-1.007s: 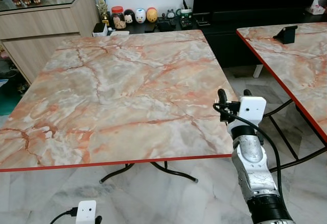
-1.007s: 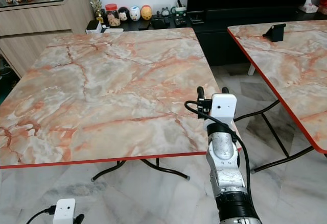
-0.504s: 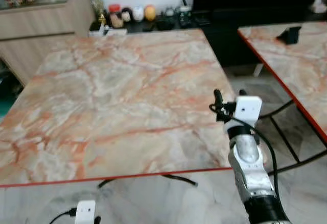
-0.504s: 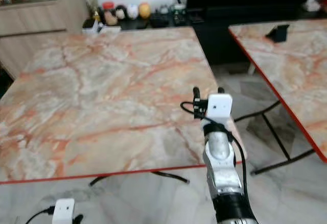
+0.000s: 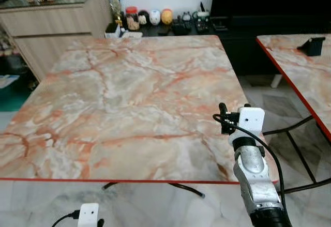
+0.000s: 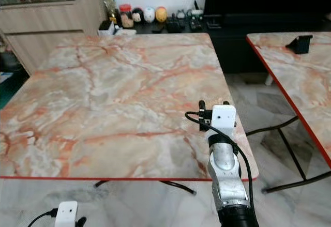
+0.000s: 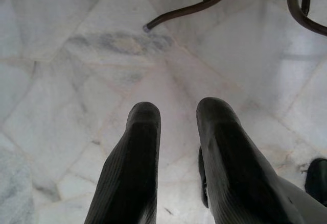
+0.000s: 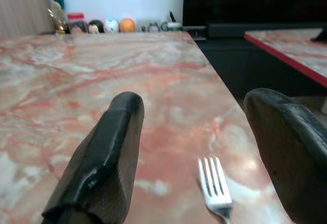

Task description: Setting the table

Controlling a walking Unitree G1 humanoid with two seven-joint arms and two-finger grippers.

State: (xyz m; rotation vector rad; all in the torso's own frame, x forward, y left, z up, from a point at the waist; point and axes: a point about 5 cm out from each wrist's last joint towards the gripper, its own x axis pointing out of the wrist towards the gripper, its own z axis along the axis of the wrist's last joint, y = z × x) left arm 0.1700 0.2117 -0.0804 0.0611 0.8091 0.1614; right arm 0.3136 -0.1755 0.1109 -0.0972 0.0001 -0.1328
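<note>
Marble table point(image 5: 129, 97), fork point(image 8: 215, 188), right gripper point(image 8: 199, 147) spread

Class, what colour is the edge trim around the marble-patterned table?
Red, clearest along the near table edge in the left eye view.

A silver fork point(image 8: 215, 191) lies on the pink marble table point(image 5: 129, 97) near its right edge.
</note>
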